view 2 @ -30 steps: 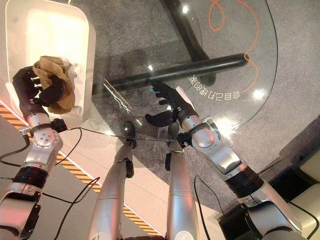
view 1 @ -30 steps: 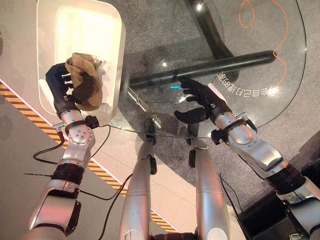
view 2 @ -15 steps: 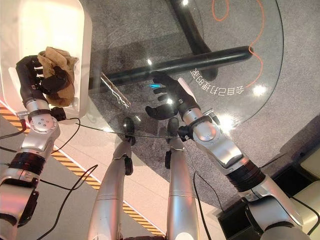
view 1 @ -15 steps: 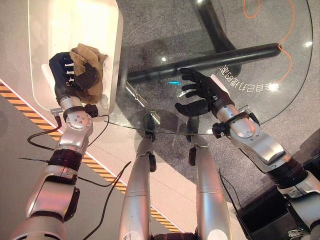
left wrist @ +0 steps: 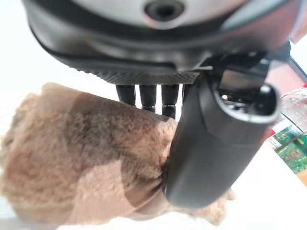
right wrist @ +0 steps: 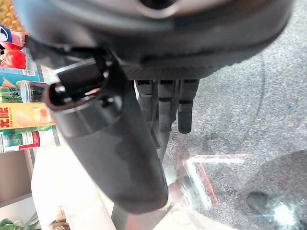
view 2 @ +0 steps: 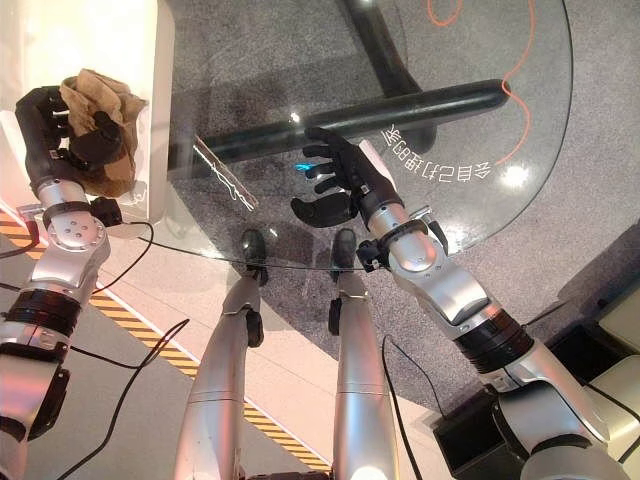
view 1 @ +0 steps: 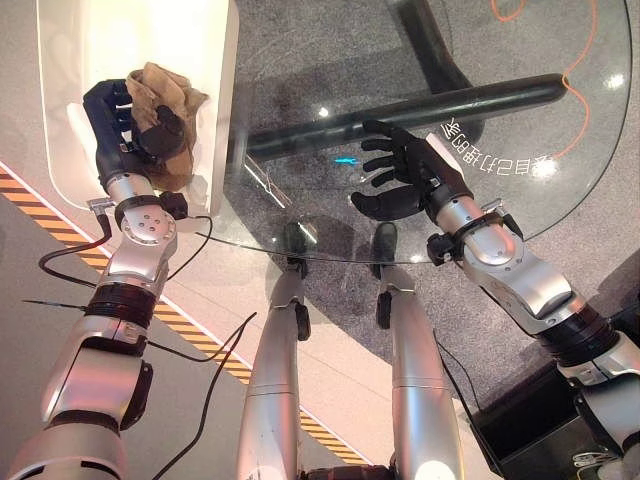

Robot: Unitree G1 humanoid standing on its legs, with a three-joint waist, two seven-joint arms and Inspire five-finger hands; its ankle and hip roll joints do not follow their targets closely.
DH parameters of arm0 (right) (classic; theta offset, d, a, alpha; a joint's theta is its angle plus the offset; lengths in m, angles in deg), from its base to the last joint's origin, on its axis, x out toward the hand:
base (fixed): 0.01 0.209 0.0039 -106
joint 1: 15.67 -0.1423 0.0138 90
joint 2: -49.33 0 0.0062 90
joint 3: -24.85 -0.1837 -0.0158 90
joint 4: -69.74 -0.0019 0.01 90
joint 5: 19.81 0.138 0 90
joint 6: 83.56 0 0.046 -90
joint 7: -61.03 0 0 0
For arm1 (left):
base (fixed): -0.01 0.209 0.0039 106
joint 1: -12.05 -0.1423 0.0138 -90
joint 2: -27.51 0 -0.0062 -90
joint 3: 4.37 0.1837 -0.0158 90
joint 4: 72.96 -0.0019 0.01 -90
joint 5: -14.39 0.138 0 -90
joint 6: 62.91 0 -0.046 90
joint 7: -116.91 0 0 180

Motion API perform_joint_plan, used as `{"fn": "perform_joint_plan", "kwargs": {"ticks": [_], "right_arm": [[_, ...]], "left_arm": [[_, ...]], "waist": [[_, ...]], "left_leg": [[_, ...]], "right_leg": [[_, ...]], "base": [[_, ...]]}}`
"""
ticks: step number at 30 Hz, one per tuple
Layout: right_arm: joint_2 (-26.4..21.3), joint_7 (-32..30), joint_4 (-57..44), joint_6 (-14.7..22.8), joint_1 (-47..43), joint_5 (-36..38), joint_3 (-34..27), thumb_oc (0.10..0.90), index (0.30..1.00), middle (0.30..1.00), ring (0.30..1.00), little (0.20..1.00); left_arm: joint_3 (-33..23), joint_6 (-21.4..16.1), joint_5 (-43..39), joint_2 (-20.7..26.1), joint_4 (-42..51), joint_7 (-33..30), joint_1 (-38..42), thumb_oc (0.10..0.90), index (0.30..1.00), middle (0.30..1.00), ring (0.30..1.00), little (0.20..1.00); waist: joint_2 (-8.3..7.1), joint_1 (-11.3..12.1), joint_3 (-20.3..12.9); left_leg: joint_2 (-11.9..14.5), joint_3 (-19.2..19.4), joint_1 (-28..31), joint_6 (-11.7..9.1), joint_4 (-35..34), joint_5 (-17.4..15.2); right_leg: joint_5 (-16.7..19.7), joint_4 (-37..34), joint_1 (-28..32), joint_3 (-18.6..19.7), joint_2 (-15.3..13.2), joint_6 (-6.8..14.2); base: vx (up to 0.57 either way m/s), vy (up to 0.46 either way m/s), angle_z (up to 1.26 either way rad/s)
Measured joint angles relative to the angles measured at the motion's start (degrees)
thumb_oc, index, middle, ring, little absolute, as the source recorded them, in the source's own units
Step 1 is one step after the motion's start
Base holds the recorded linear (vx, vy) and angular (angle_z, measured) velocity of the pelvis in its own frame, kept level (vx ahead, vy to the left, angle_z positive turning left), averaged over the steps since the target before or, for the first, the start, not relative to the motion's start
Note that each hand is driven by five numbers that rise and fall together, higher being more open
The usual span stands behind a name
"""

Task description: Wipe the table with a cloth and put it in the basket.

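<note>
A crumpled brown cloth point(view 1: 165, 88) hangs above the white basket point(view 1: 140, 30) that stands on the table at the upper left. My left hand point(view 1: 104, 122) is shut on it. In the left wrist view the thumb point(left wrist: 216, 139) presses into the fuzzy cloth point(left wrist: 72, 153) and the fingers curl behind it. My right hand point(view 1: 405, 175) hovers open over the round glass table point(view 1: 300, 90) near its front edge, fingers spread and thumb apart, holding nothing. The same right hand point(right wrist: 115, 143) in its wrist view has straight fingers above the glass.
A dark tube frame point(view 1: 420, 105) runs under the glass. White lettering point(view 1: 500, 160) is printed on the tabletop right of my right hand. A yellow-black stripe point(view 1: 200, 345) crosses the floor by the basket. An orange cord point(view 1: 580, 70) lies on the carpet at far right.
The whole picture has shifted, so the camera moved. My left hand keeps its hold on the cloth above the basket. The right hand stays open over the glass.
</note>
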Motion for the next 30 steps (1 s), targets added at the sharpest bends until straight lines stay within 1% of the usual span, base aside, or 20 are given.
{"fn": "perform_joint_plan", "kwargs": {"ticks": [10,16,19,23,25,30], "right_arm": [[1.3,0.0,0.0,-0.1,0.4,0.0,0.0,0.800,0.900,0.900,0.900,0.900],[1.7,0.1,0.0,-0.3,1.3,0.0,0.1,0.800,0.900,0.900,0.900,0.900],[2.0,0.3,-0.1,-0.3,2.6,-0.2,0.1,0.800,0.900,0.900,0.900,0.900],[2.1,0.5,-0.2,-0.4,4.5,-0.3,0.1,0.800,0.900,0.900,0.900,0.900],[2.1,0.5,-0.4,-0.7,5.3,-0.4,0.1,0.800,0.900,0.900,0.900,0.900],[1.9,0.5,-2.2,-1.9,9.4,-1.5,-0.8,0.800,0.900,0.900,0.900,0.900]], "left_arm": [[0.0,0.5,0.1,0.7,-0.7,0.1,0.1,0.800,0.900,0.900,0.900,0.900],[-0.1,1.8,0.1,0.8,-1.1,1.0,0.4,0.800,0.900,0.900,0.900,0.900],[0.0,2.3,0.1,0.8,-1.7,1.8,0.0,0.800,0.900,0.900,0.900,0.900],[-0.1,4.0,0.1,0.9,-2.4,2.3,-0.2,0.800,0.900,0.900,0.900,0.900],[-0.3,4.1,0.1,0.9,-2.5,2.3,-1.3,0.800,0.900,0.900,0.900,0.900],[-4.0,3.9,-0.2,1.0,-1.0,2.3,-6.5,0.800,0.900,0.900,0.900,0.900]], "waist": [[-0.17,-0.8,-0.1],[-0.17,-0.9,-0.1],[-0.24,-1.0,0.0],[-0.25,-1.6,0.0],[-0.25,-1.8,0.0],[-0.24,-1.8,0.0]], "left_leg": [[0.0,-0.3,0.1,0.2,0.4,0.2],[0.2,-0.5,0.5,0.2,0.7,0.2],[0.2,-0.5,1.5,0.2,0.7,0.2],[0.2,-0.5,3.0,0.2,0.3,0.2],[0.3,-0.5,4.1,0.2,-0.3,0.2],[0.5,-0.5,7.8,-0.2,-2.1,0.5]], "right_leg": [[0.3,0.0,0.3,-0.4,-0.1,-0.3],[0.4,0.0,1.0,-0.7,0.1,-0.5],[0.4,-0.1,2.0,-0.7,0.1,-0.5],[0.4,-0.3,3.4,-0.7,0.1,-0.5],[0.4,-0.5,4.4,-0.7,0.1,-0.5],[0.3,-1.5,7.6,-0.9,0.3,-0.6]], "base": [[0.00,-0.024,0.00],[-0.01,-0.054,0.00],[-0.02,-0.049,0.00],[-0.03,-0.058,0.00],[-0.05,-0.084,-0.01],[-0.05,-0.098,-0.01]]}}
